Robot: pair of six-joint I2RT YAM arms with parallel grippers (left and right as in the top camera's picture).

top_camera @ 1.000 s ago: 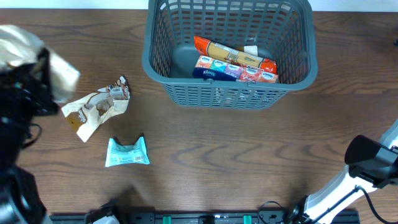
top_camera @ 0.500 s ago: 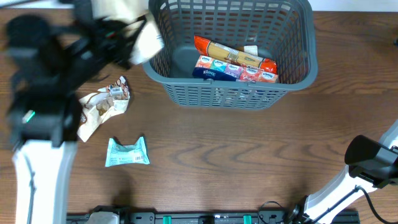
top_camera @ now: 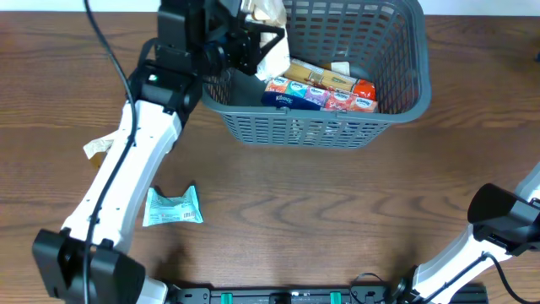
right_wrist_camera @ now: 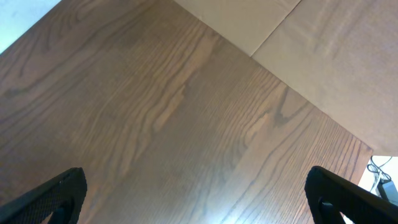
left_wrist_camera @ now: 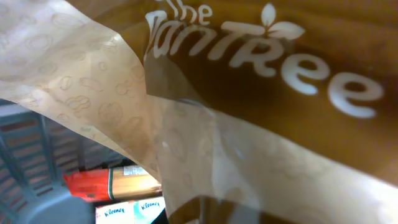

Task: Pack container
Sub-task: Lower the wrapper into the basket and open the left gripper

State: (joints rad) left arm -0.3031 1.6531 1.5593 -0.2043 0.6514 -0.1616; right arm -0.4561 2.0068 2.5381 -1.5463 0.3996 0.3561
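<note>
White tubular left arm (top_camera: 135,152), black joint housings, green light (top_camera: 153,78), thin black cable (top_camera: 103,35); right end effector (right_wrist_camera: 199,196) has matte black fingers (right_wrist_camera: 59,193).

Basket (top_camera: 312,128) far centre, tall lattice walls, entry from above only. Bag (top_camera: 270,34) over its left end; packs (top_camera: 321,89) cover floor middle to right. Left arm (top_camera: 126,181) slants across left worktop (top_camera: 51,101); teal pack (top_camera: 173,207) beside it. Centre and right worktop open; right arm (top_camera: 498,219) at near-right corner.

Plastic container (top_camera: 312,127), wood-grain table (top_camera: 337,211), glossy bag (left_wrist_camera: 249,106)
</note>
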